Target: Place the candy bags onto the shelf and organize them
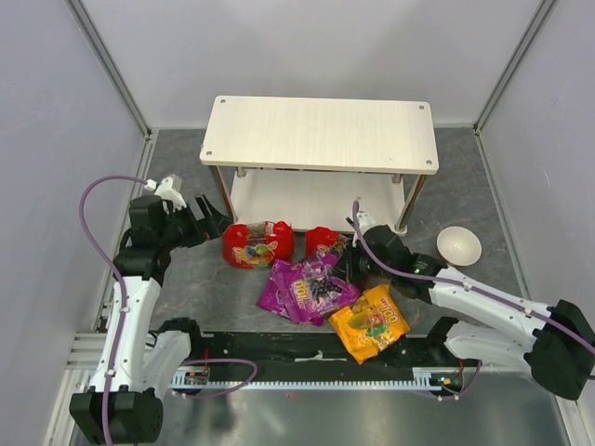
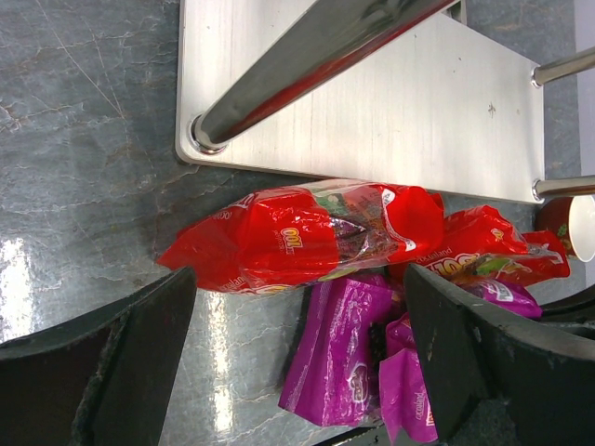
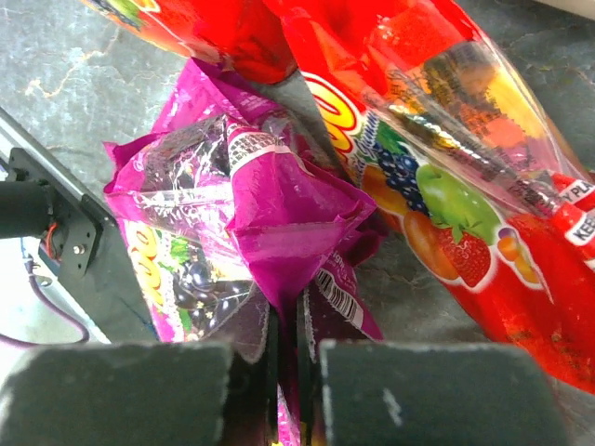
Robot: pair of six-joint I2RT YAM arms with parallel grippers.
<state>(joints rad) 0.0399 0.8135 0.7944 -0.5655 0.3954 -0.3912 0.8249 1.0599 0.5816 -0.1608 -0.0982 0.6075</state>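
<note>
Five candy bags lie in a loose cluster at the middle of the worktop (image 1: 200,297), a dark grey, marble-veined surface that shines under the light. The first red candy bag (image 1: 257,243) and the second red candy bag (image 1: 323,242) lie side by side just beside the front edge of the shelf's lower board. Two purple candy bags (image 1: 305,290) overlap nearer the near edge, one partly across the other. The orange-yellow candy bag (image 1: 370,322) lies closest to the near edge and reaches the black rail (image 1: 279,353) that runs along it. The right gripper (image 3: 290,353) has its jaws pressed together on a raised fold of the purple candy bags. The left gripper (image 2: 302,362) hangs low toward the left edge with its jaws spread wide, facing the first red bag and apart from it. The shelf (image 1: 321,133), two pale wood-grain boards on metal posts, stands centred toward the far edge. A small white bowl (image 1: 458,245) sits toward the right edge, beside the shelf's front right post. Plain pale grey walls (image 1: 56,111) with aluminium corner posts enclose the worktop on three sides.
</note>
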